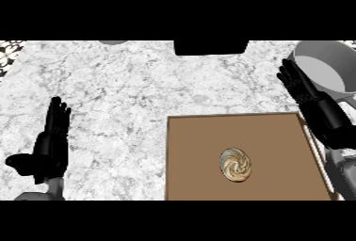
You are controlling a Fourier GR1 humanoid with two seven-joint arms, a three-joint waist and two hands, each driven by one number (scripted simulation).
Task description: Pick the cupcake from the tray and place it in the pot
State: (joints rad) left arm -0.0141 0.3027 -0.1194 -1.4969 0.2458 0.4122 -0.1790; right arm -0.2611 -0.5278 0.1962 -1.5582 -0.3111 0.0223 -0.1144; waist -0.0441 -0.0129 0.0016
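Cupcake (236,164) mid-tray (195,141), edges apart.

Cupcakes: 1, round cupcake with swirled cream-and-brown frosting (236,164)
Trays: 1, flat rectangular brown wooden tray (201,141)
Pots: 1, round grey metal pot (327,63)
Hands: 2, black left hand (49,146); black right hand (313,101)
Counters: 1, white-grey marbled stone counter (139,84)
Dark objects at far edge: 1, black rectangular block (211,47)

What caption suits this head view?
Cupcake on tray, pot beyond; both hands open.
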